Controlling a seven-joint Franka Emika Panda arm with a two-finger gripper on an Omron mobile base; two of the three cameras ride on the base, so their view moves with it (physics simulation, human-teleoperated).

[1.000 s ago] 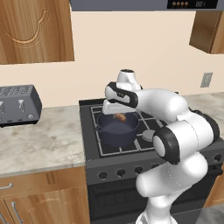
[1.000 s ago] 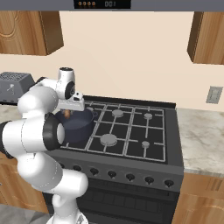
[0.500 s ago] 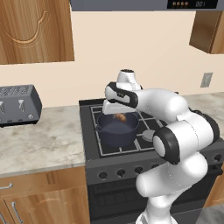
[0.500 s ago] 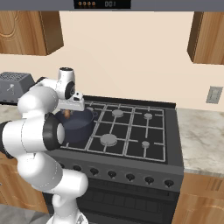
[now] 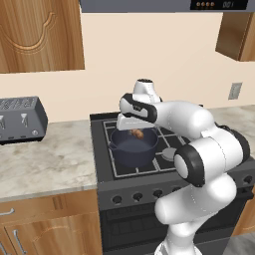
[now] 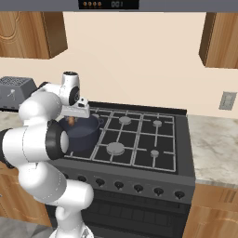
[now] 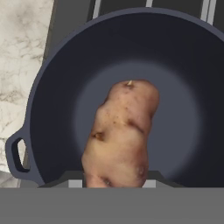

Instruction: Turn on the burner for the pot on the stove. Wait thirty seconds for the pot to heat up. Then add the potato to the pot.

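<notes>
Potato (image 7: 120, 133) hung in my pincer (image 5: 136, 133), clamped between its tips, directly above the pot (image 7: 57, 87) on the stove (image 6: 139, 139). Adding it was the step; next, I judged, came opening to drop it.

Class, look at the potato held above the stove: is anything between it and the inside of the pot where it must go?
Nothing visible does. The potato hangs in the gripper directly over the open pot, whose bare floor shows beneath it with no lid or other item inside.
</notes>
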